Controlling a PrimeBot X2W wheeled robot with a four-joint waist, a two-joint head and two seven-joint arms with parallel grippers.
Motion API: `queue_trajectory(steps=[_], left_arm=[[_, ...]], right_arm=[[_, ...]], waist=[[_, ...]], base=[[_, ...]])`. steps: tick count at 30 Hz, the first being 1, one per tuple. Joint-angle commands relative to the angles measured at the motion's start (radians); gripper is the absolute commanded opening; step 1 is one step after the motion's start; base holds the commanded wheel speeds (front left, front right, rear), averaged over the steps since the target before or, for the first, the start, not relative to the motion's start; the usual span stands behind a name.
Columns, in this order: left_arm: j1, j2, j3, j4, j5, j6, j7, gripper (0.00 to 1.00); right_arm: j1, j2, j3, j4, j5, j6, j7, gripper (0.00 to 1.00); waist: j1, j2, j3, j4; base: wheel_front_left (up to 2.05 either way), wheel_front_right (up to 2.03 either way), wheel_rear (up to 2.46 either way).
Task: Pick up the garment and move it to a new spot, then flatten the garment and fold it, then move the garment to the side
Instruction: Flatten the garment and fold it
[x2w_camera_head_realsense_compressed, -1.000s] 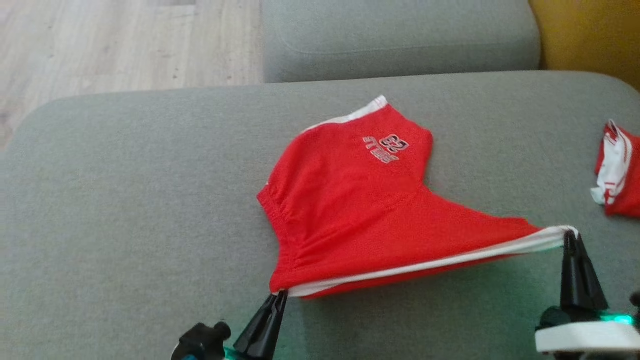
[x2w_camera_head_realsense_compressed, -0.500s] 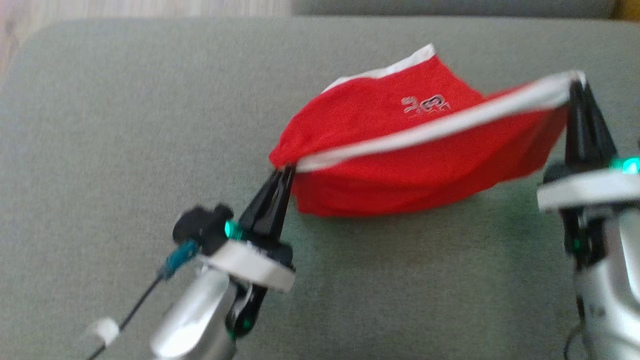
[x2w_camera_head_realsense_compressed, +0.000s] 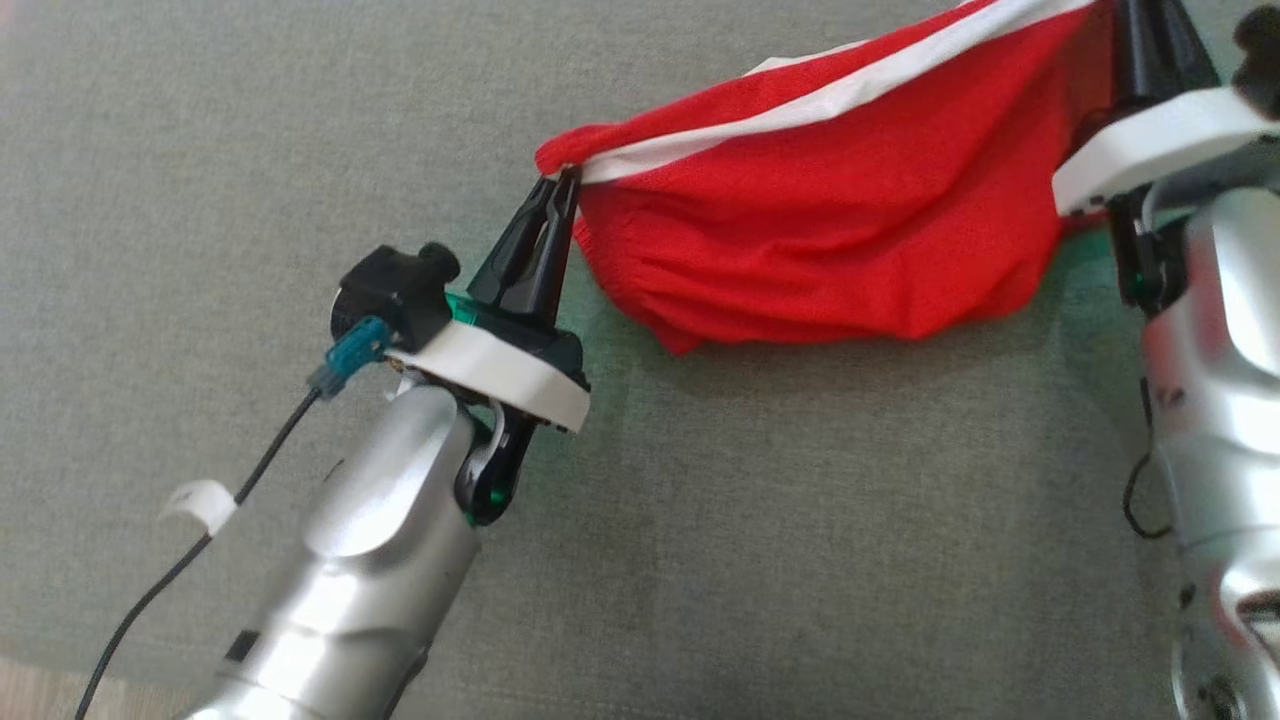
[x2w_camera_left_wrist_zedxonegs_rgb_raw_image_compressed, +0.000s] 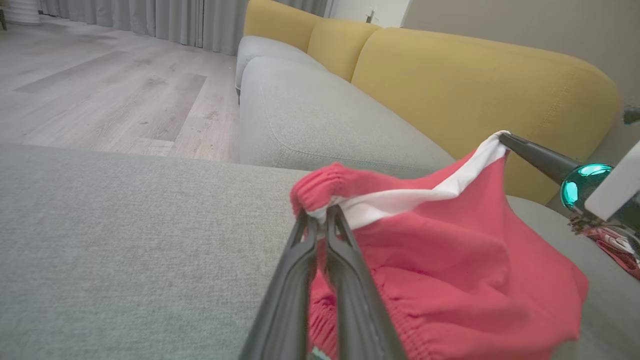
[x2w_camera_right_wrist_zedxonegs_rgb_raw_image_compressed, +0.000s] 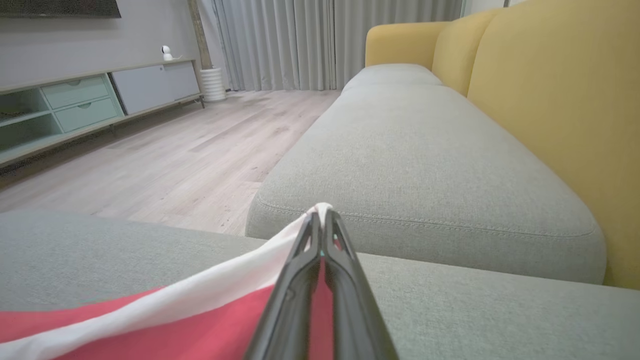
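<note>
A: In the head view, where is the garment (x2w_camera_head_realsense_compressed: 820, 240)?
B: It hangs stretched between the two grippers. The left gripper (x2w_camera_head_realsense_compressed: 560, 185) is pinched together on the gathered red corner. The right gripper (x2w_camera_head_realsense_compressed: 1140, 35) is clamped on the other corner, at the white stripe. The long axis follows this stripe, from the left gripper across and upward in the picture to the right gripper. The red cloth sags below that line, over the grey cushion (x2w_camera_head_realsense_compressed: 200, 200).
A: And the left wrist view?
B: The fingers are closed on a bunched red corner, with elastic gathers just below the tips. The stripe goes from them to the right and up, to the right gripper, in front of the yellow backrest (x2w_camera_left_wrist_zedxonegs_rgb_raw_image_compressed: 475, 85). Under the right gripper lies a second red cloth (x2w_camera_left_wrist_zedxonegs_rgb_raw_image_compressed: 617, 247).
A: The right wrist view?
B: The fingers are together on the white edge. The stripe leaves them to the left and down, with red cloth under it. Whether the garment touches the cushion I cannot tell.
</note>
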Motion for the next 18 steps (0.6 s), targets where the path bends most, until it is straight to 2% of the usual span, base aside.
queue_trajectory(steps=[1,2,3,8,13,18], left_arm=[[-0.040,0.007,0.033,-0.008,-0.003,0.002,-0.005,0.25],[-0.043,0.005,0.040,0.003,-0.002,0.002,-0.005,0.60],[-0.041,0.003,0.049,0.016,-0.003,0.002,-0.005,1.00],[-0.009,-0.006,0.080,0.054,0.009,0.002,-0.005,1.00],[0.081,-0.011,0.126,0.056,0.035,0.002,-0.005,1.00],[0.171,-0.014,0.180,0.030,0.076,0.002,-0.005,1.00]], right_arm=[[-0.051,0.016,0.011,0.016,-0.015,-0.001,-0.026,0.75],[-0.067,0.015,0.004,0.044,-0.026,-0.001,-0.033,1.00],[-0.080,0.018,-0.004,0.071,-0.031,-0.001,-0.038,1.00],[-0.093,0.014,-0.014,0.141,-0.040,-0.001,-0.070,1.00],[-0.038,-0.022,-0.005,0.209,-0.022,-0.001,-0.081,1.00],[0.037,-0.042,0.018,0.274,0.018,-0.001,-0.046,1.00]], waist=[[-0.0003,0.0000,0.017,0.013],[-0.0003,0.0000,0.019,0.014],[-0.0003,0.0000,0.020,0.015],[-0.0003,0.0000,0.016,0.018],[-0.0003,0.0000,-0.003,0.022],[-0.0003,0.0000,-0.023,0.028]], base=[[0.00,0.00,0.00],[0.00,0.00,0.00],[0.00,0.00,0.00],[0.00,0.00,0.00],[0.00,0.00,0.00],[0.00,0.00,0.00]])
